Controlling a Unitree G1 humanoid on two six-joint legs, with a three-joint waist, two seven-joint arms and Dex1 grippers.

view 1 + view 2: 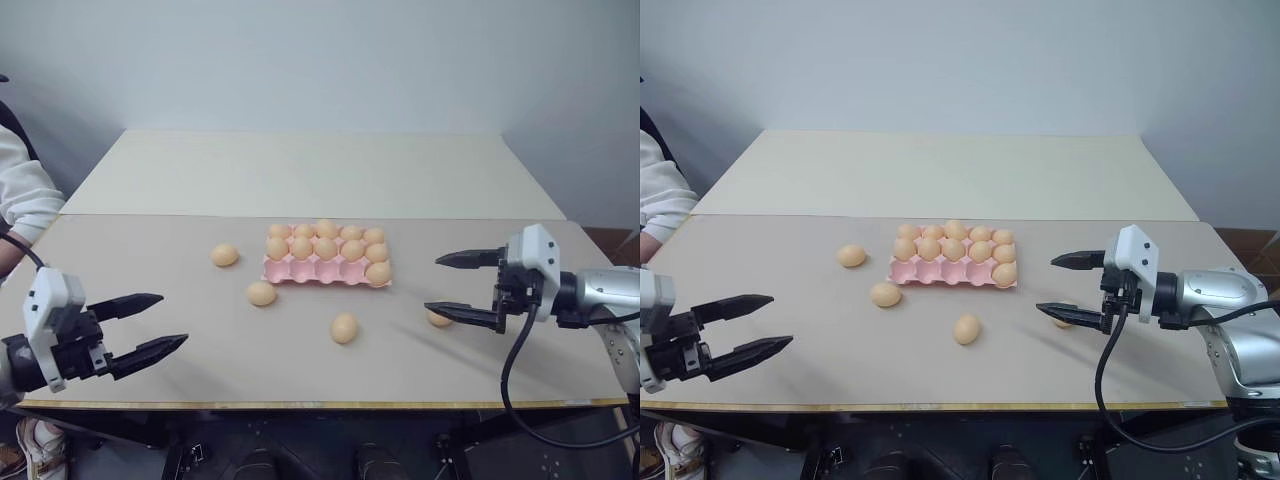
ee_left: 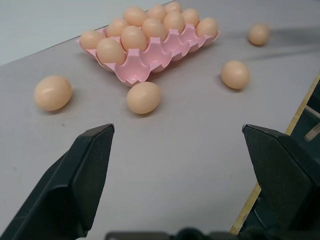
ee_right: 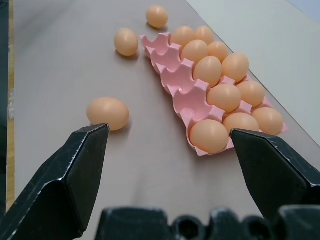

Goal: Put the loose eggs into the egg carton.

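Gray desk [image 1: 150, 250] holds the egg carton [image 1: 326, 262] mid-frame; both wide-open end effectors, left end effector [image 1: 150, 325] and right end effector [image 1: 462, 285], are empty, so pinch each of the loose eggs [image 1: 344, 327] softly.

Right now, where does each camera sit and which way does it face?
Head pair: looks forward and down over the table at the carton; left gripper and right gripper show.
Left wrist: looks along its open fingers toward the carton's left end.
Right wrist: looks along its open fingers toward the carton's right end.
Shared: all show the carton and loose eggs.
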